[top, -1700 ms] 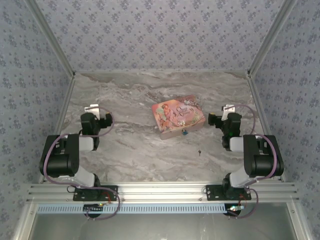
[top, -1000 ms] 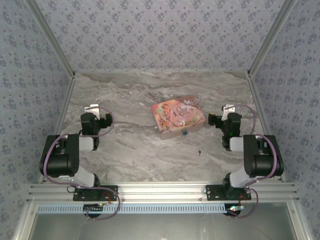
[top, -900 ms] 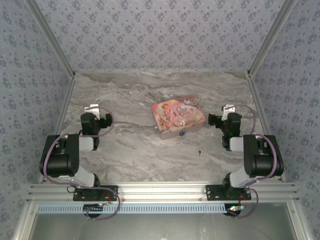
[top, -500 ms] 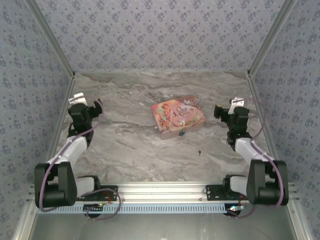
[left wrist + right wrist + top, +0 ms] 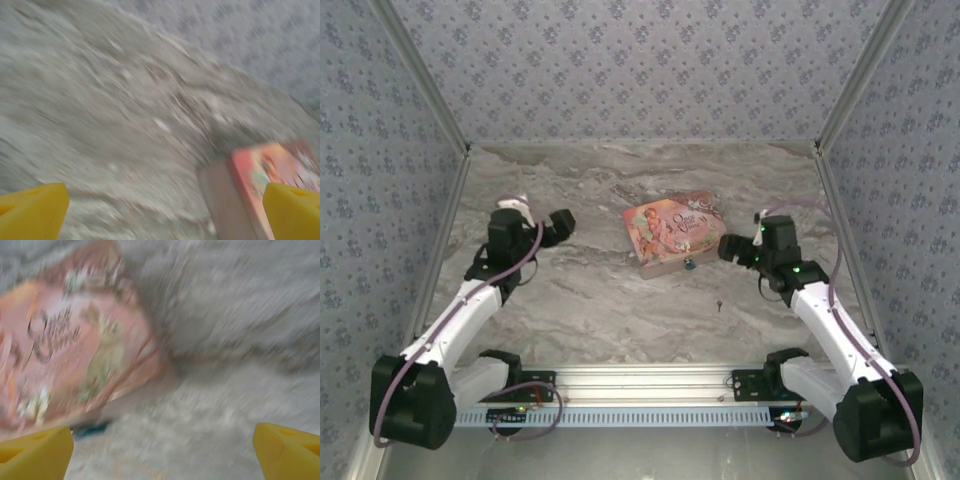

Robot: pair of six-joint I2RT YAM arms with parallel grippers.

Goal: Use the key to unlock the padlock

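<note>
your left gripper [image 5: 561, 222] is spread wide, yellow fingertips [image 5: 31, 210] far apart, above the table [image 5: 580, 300], well left of the pink tin [image 5: 675, 232]. your right gripper [image 5: 726, 247] is also wide open, just beside the tin's right end. padlock [image 5: 689, 265] sits against the tin's near side, a teal blur in the right wrist view. key [image 5: 719, 305] lies on the marble nearer you, apart from both grippers.
</note>
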